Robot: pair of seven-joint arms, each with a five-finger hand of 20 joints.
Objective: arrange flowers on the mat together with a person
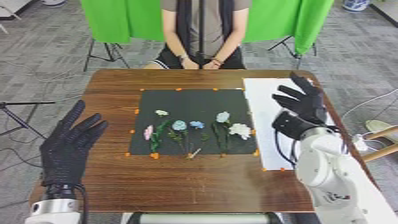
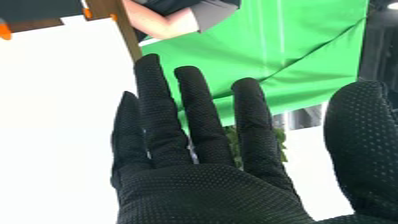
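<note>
Place: lab-like room | green backdrop (image 1: 289,19) | black stands (image 1: 110,50) | grey floor (image 1: 49,57) with loose cables

Pink, white and pale-blue flowers (image 1: 179,125), green-stemmed, lying spread out, on black mat (image 1: 191,102)

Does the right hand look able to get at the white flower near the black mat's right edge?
Probably yes: the right hand is open above the white sheet beside the black mat, and nothing seems to stand between it and the white flower.
</note>
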